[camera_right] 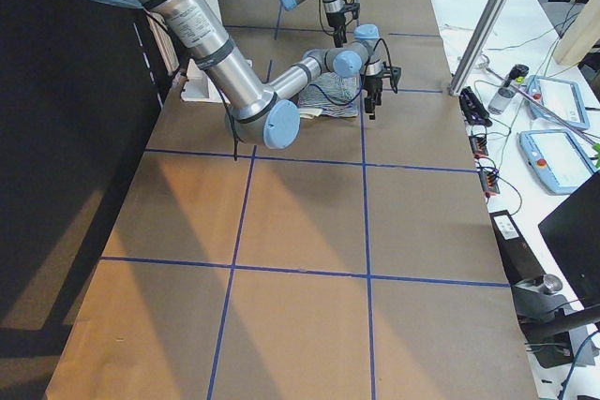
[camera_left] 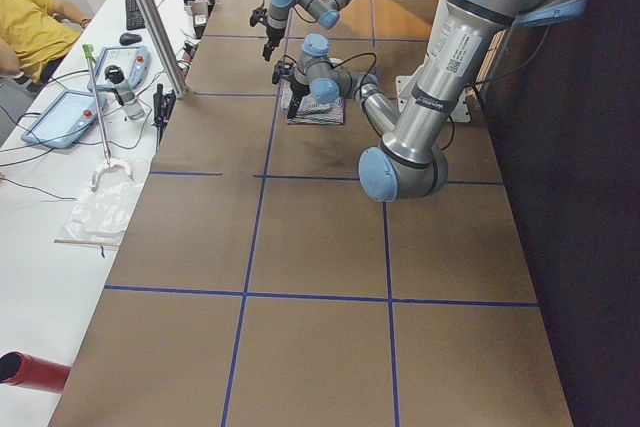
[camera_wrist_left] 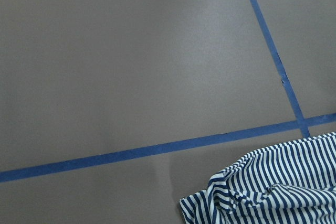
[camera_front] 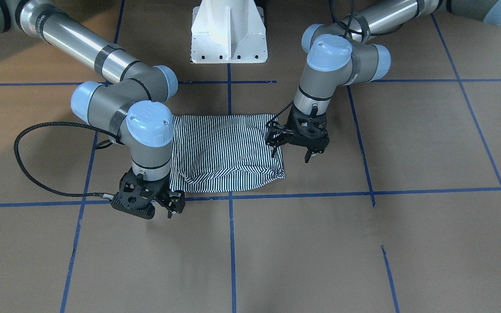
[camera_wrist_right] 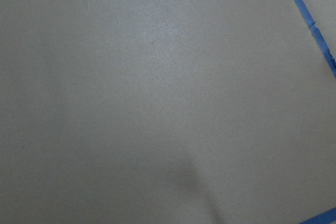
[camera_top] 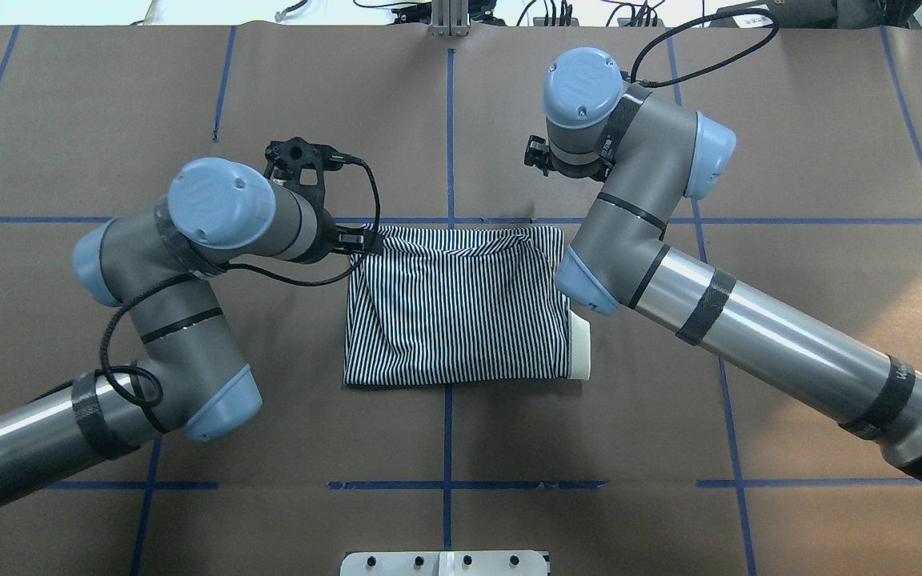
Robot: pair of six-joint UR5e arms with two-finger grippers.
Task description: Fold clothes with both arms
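Striped shirt [camera_top: 453, 312] lies folded at the middle of the table [camera_top: 189, 384], left gripper [camera_front: 293, 143] at its far-left corner, right gripper [camera_front: 170, 204] off its far-right, probably staged for another fold; both grippers are open.

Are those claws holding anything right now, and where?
Nothing, it seems: the striped shirt lies flat, with the left gripper and right gripper just beside its edges.
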